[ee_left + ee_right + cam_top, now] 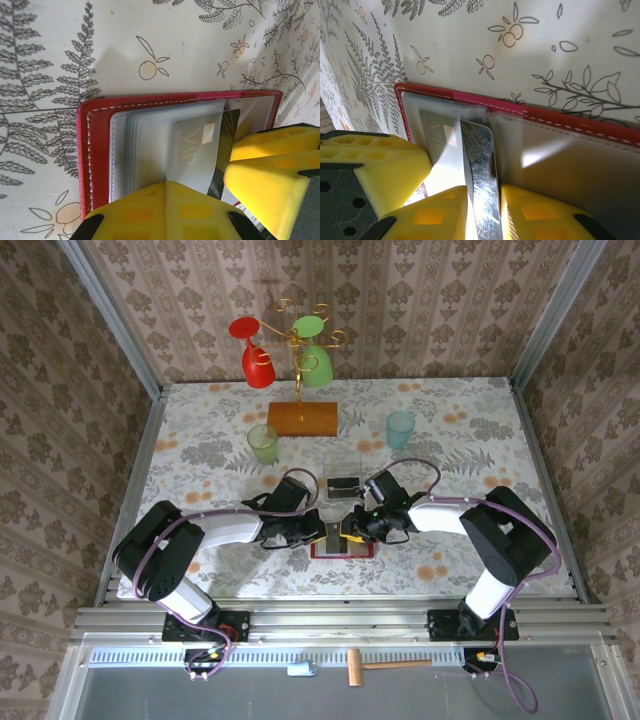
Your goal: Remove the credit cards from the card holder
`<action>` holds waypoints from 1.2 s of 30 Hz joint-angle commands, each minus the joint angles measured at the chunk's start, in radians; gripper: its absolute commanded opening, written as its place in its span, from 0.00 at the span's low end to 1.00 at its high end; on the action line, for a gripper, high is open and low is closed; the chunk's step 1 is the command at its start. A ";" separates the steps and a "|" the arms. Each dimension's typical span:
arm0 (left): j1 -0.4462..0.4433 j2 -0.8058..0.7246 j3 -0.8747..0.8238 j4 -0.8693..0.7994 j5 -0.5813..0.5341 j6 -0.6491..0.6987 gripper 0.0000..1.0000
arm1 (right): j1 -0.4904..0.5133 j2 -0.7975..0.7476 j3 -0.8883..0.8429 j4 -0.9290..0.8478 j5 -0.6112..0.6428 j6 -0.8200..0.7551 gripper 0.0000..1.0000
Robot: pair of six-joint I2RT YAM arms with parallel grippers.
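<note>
Card holder's (95, 150) frosted sleeve (145, 145) pinched in left gripper (165, 200); right gripper (482, 200) closing on glossy card (480, 150).

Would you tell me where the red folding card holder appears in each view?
Top external: the red folding card holder lies centre, slightly below the middle.
Left wrist: card holder sits centre, open.
Right wrist: card holder slants across the middle.
Shared landmark: the flower-print tablecloth beneath it.

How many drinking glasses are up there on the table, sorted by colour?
Red: 1, the red goblet hung on the rack.
Green: 2, the green goblet, also hung, and the green tumbler standing on the table.
Blue: 1, the blue tumbler.
Total: 4.
</note>
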 commanded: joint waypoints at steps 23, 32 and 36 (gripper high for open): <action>-0.009 0.023 0.013 -0.078 -0.031 0.025 0.07 | -0.021 -0.042 -0.051 0.027 -0.030 -0.002 0.10; -0.009 0.026 0.018 -0.074 -0.028 0.025 0.07 | -0.050 -0.093 -0.073 -0.033 -0.028 -0.042 0.08; -0.011 0.026 0.018 -0.075 -0.028 0.025 0.07 | -0.068 -0.121 -0.080 -0.075 -0.022 -0.069 0.08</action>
